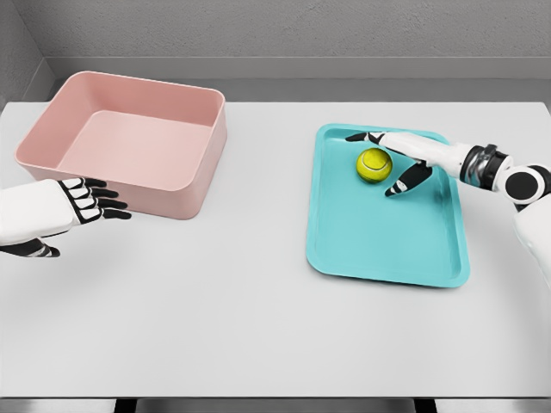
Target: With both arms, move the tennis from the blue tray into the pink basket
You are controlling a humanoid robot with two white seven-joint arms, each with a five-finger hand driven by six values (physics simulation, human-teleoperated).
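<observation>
**A:** What are you seeing in the 2 containers?

**B:** You are looking at a pink basket [129, 142] sitting on the far left of the white desk [241, 301], and nothing is lying inside it. The blue tray [387, 232] is lying flat on the right side, well apart from the basket. It is holding 1 thing: the tennis ball [374, 164], resting in the tray's far half.

**A:** And your hands?

**B:** Your right hand [409, 159] is reaching over the tray from the right, its fingers [406, 181] spreading loosely around the ball, 1 above and 1 below, not closing on it. Whether they are touching it, you cannot tell. Your left hand [65, 211] is hovering at the left edge, just beside the basket's near wall, fingers extended and holding nothing.
</observation>
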